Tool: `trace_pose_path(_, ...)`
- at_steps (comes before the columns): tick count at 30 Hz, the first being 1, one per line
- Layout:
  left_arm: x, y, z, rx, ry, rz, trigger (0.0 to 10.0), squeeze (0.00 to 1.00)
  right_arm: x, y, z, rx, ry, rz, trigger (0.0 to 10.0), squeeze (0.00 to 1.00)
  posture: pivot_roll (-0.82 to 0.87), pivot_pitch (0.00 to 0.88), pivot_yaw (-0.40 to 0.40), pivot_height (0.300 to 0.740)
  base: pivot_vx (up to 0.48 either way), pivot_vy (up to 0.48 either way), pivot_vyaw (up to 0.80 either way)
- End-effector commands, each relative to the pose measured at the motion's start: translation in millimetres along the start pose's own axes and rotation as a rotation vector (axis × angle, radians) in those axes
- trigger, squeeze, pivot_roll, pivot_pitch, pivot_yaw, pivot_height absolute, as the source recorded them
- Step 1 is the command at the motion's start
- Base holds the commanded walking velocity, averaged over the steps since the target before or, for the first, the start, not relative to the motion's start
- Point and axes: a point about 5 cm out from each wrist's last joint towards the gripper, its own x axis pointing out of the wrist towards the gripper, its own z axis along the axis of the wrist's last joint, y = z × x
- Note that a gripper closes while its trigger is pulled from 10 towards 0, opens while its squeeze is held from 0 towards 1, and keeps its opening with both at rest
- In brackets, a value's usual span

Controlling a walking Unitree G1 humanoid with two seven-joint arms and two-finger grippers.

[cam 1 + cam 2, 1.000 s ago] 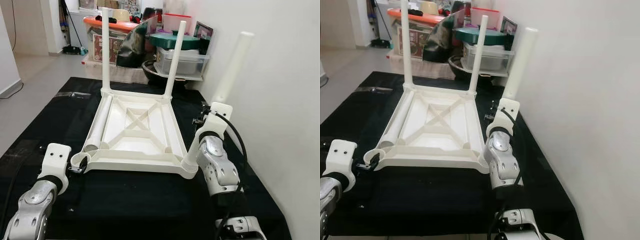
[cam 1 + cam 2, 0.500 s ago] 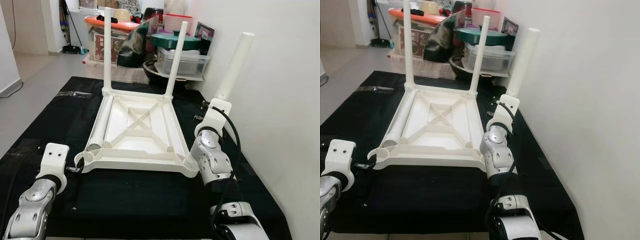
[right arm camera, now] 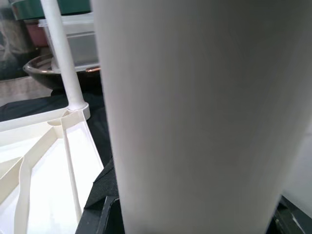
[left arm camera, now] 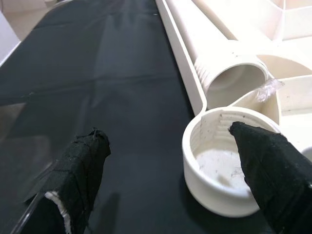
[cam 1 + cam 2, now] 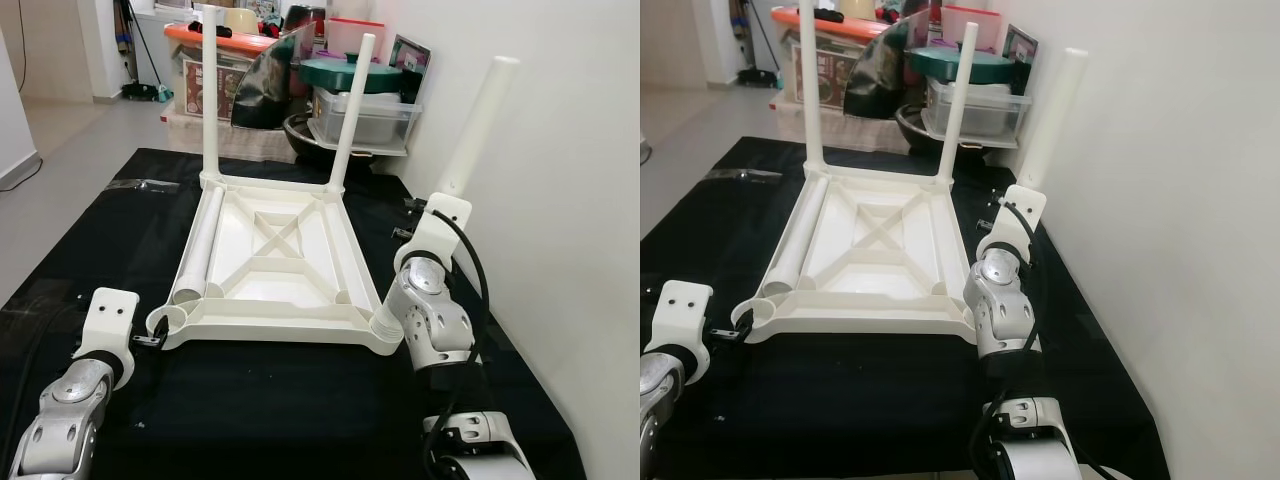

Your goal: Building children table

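upturned white table top [image 5: 275,265] on black mat [image 5: 250,400] with 2 legs fitted, right gripper [image 5: 440,205] clasping white leg [image 5: 478,125] upright, left gripper [image 4: 170,165] spread around empty corner socket [image 4: 222,170], spare leg [image 5: 198,245] lying inside

The right gripper's fingers are hidden behind its white wrist block [image 5: 440,222] and the white table leg [image 5: 475,130] it carries. In the right wrist view, that leg is a blurred white mass. The left arm [image 5: 70,415] is cut off by the picture's bottom edge.

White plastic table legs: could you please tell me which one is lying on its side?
The loose white tubular leg lies inside the upturned tabletop along its left edge; the others stand upright.
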Motion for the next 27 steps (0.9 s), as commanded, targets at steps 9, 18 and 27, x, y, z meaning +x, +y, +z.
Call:
trace_pose_path(9, 2.6, -6.4, -3, 0.008, 0.018, -0.019, 10.0, 0.00, 0.5, -16.3, -29, 0.016, 0.204, -0.034, 10.0, 0.00, 0.10, 0.000, -0.141, 0.740, 0.000, 0.000, 0.00)
trace_pose_path(18, 3.9, -6.5, -3, 0.012, 0.019, -0.024, 10.0, 0.00, -2.9, -16.7, -25, 0.018, 0.202, -0.025, 10.0, 0.00, 0.09, 0.000, -0.134, 0.740, 0.000, 0.000, 0.00)
trace_pose_path(27, 5.2, -6.6, -2, 0.019, 0.018, -0.029, 10.0, 0.00, -6.5, -15.6, -23, 0.039, 0.194, -0.009, 10.0, 0.00, 0.10, 0.000, -0.130, 0.740, 0.000, 0.000, 0.00)
